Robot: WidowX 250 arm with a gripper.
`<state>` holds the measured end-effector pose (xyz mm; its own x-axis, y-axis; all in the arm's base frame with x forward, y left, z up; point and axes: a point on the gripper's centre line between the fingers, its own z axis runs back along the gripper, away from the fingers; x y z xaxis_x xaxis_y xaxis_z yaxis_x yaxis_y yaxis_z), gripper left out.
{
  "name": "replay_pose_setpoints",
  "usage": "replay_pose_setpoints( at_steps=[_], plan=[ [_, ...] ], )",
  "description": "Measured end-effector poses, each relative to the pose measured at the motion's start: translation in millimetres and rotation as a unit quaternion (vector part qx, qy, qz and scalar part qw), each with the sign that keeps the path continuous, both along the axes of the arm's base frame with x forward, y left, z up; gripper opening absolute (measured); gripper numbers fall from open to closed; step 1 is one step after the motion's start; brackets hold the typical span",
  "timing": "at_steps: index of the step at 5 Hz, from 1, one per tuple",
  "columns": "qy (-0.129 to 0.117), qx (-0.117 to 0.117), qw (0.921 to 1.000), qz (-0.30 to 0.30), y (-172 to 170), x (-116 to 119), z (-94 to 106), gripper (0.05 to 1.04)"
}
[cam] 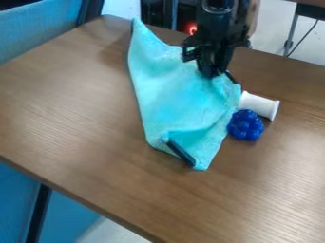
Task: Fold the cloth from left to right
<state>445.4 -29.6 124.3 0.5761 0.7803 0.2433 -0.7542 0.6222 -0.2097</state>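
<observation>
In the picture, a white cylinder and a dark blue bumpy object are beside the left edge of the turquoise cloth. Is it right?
Not the side: the camera view shows the white cylinder and the dark blue bumpy object beside the right edge of the turquoise cloth.

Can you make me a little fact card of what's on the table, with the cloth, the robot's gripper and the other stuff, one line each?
Table: brown, with a wood grain
Cloth: light turquoise, lying rumpled, not folded neatly
Dark strip: on the cloth, by its bottom corner
Gripper: black, at the cloth's upper right part
White thing: spool-shaped, lying on its side, right of the cloth
Blue thing: round and bumpy, just below the white thing in the picture
</observation>
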Motion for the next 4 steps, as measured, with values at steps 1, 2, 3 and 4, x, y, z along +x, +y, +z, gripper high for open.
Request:
replay_pose_setpoints(
  at_steps=[1, 2, 3, 4],
  plan=[
    [-0.001, -0.003, 1.0, -0.005, -1.3, 0.1, 0.6, 0.817],
    [-0.002, -0.015, 0.9998, -0.012, -5.7, 1.4, 4.1, 1.012],
    [-0.019, -0.028, 0.999, -0.03, -7.9, 1.1, 15.7, 1.008],
    [-0.056, -0.033, 0.9973, -0.034, 8.6, -18.3, 56.0, 1.002]
  ],
)
